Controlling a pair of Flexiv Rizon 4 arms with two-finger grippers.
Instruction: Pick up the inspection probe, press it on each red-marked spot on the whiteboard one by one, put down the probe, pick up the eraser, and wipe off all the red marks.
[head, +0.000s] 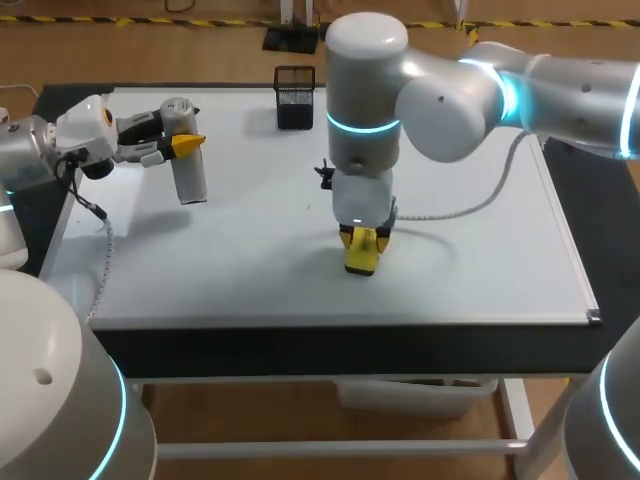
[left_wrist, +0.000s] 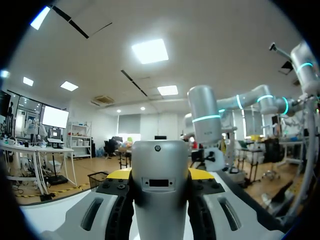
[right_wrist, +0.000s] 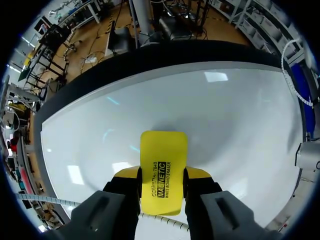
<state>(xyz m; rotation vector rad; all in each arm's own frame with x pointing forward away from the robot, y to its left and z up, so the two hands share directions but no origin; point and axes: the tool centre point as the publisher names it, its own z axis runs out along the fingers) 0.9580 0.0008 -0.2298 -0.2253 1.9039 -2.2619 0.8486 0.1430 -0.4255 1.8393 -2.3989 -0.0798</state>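
Note:
My left gripper (head: 185, 145) is shut on the grey cylindrical probe (head: 188, 165), holding it in the air over the left part of the whiteboard (head: 480, 260). In the left wrist view the probe (left_wrist: 160, 185) fills the space between the yellow tips of the left gripper (left_wrist: 159, 174). My right gripper (head: 362, 240) is shut on the yellow eraser (head: 361, 258), which rests on the board's middle near the front. The right wrist view has the eraser (right_wrist: 162, 160) clamped in the right gripper (right_wrist: 161, 175), flat against the whiteboard (right_wrist: 225, 115). I see no red marks on the board.
A black mesh pen holder (head: 295, 97) stands at the board's back edge. A white coiled cable (head: 460, 210) loops from my right arm over the board. Another cable (head: 105, 250) hangs from my left arm along the left edge.

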